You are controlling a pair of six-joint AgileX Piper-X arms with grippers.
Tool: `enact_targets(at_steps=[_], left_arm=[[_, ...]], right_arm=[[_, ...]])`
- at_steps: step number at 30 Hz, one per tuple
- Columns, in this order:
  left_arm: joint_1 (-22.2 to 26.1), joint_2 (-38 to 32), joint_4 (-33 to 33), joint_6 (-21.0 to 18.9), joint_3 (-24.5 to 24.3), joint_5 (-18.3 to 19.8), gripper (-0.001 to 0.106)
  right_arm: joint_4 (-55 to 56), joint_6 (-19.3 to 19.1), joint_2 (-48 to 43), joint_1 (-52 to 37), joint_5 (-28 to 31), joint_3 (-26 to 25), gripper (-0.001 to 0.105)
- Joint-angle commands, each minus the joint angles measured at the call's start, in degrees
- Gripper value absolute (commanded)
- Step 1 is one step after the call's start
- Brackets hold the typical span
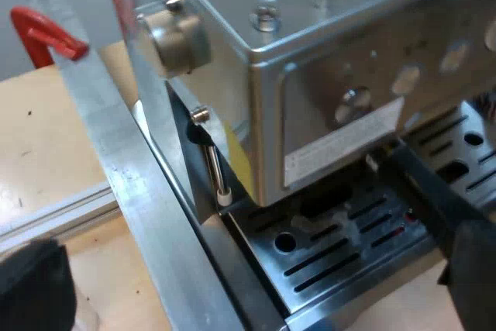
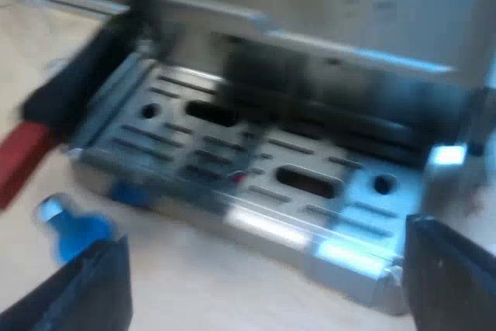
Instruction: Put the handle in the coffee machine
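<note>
Dark handle [image 2: 77,87] juts from under the espresso machine's [image 1: 325,75] front beside the drip tray [image 2: 256,191], its red end [image 2: 23,156] out over the pale wooden table [image 2: 217,292]; locked or not, cannot tell. Right gripper [image 2: 271,269] sits low before the tray, fingers wide apart, with the blue tamper [image 2: 74,234] near one finger. Left gripper [image 1: 252,284] is angled down at the machine's side, fingers apart; a metal rail [image 1: 132,184] and a red clamp [image 1: 46,32] are on the table there.

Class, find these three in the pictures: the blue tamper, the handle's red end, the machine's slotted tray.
blue tamper [image 2: 75,234], right wrist view, on its blue body.
handle's red end [image 2: 22,156], right wrist view, mid red section.
slotted tray [image 2: 263,218], right wrist view, on its front rim.
</note>
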Motion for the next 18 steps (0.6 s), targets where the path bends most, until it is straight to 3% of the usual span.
enact_targets(at_steps=[1, 4, 9, 16, 18], left_arm=[[0.1, -0.2, -0.9, -2.3, -1.8, -3.5, 0.104], [0.1, -0.2, -0.7, -2.3, -3.8, -6.5, 0.104], [0.1, -0.8, -1.2, -2.3, -7.4, -6.6, 0.104], [0.1, -4.1, 0.1, -2.3, -7.5, -6.6, 0.104], [0.1, -4.6, 0.1, -2.3, -7.5, -6.6, 0.104]], right_arm=[[1.7, -2.3, 1.0, -11.8, -7.0, -2.7, 0.073], [1.9, -4.0, 1.0, -20.8, -9.2, -2.7, 0.073], [4.1, -7.0, 0.8, -34.7, -15.7, -2.7, 0.073], [6.9, -11.6, -1.1, -51.4, -21.6, -2.7, 0.073], [7.0, -12.4, -1.7, -52.5, -21.9, -2.7, 0.073]])
